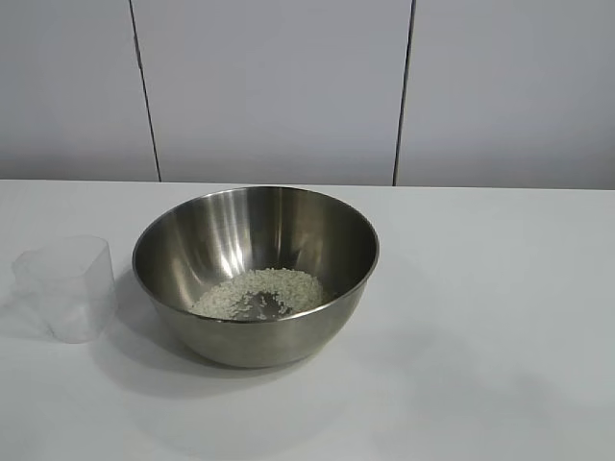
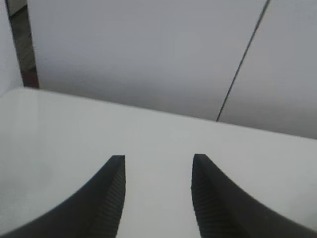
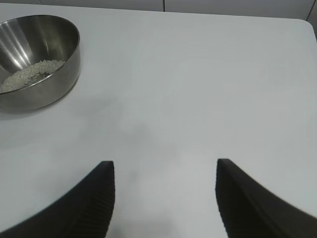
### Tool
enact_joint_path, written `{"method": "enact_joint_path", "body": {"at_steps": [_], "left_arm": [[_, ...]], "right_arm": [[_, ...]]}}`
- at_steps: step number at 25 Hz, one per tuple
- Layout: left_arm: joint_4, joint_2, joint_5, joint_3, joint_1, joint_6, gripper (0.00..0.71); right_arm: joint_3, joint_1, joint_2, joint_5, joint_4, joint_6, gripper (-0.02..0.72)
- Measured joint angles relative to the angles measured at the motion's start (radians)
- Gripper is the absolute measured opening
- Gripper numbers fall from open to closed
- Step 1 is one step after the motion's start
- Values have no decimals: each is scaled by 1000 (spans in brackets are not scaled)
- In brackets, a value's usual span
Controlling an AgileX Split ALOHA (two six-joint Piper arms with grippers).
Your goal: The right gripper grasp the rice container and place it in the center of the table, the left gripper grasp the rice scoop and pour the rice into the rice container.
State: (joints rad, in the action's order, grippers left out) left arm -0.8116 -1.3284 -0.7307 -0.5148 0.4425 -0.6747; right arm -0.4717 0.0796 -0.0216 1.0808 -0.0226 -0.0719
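Note:
The rice container (image 1: pixel 256 274), a large shiny steel bowl, stands near the middle of the white table (image 1: pixel 480 317) with rice (image 1: pixel 258 294) lying in its bottom. The rice scoop (image 1: pixel 65 287), a small clear plastic cup, stands upright on the table just left of the bowl and looks empty. Neither gripper shows in the exterior view. My left gripper (image 2: pixel 158 159) is open and empty over bare table. My right gripper (image 3: pixel 165 164) is open and empty, well away from the bowl (image 3: pixel 37 59), which also shows in the right wrist view with rice (image 3: pixel 30 74) in it.
A grey panelled wall (image 1: pixel 279 86) rises behind the table's far edge. A rounded table corner (image 3: pixel 303 22) shows in the right wrist view. White tabletop spreads to the right of the bowl and in front of it.

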Motion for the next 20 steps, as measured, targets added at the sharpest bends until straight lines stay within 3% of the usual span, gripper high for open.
{"method": "enact_joint_path", "body": {"at_steps": [3, 7, 9, 13, 17, 20], "left_arm": [[-44, 218, 102, 0, -39, -95, 315], [-6, 497, 253, 0, -125, -117, 315], [33, 606, 352, 0, -181, -119, 315], [98, 818, 562, -2, -340, -95, 315], [195, 999, 897, -56, -511, 57, 315], [343, 1089, 1195, -112, -588, 297, 315]], "right_arm": [[0, 0, 0, 0, 0, 0, 408], [0, 0, 0, 0, 0, 0, 408], [0, 0, 0, 0, 0, 0, 408], [0, 0, 0, 0, 0, 0, 408], [0, 0, 0, 0, 0, 0, 408], [0, 0, 0, 0, 0, 0, 408]]}}
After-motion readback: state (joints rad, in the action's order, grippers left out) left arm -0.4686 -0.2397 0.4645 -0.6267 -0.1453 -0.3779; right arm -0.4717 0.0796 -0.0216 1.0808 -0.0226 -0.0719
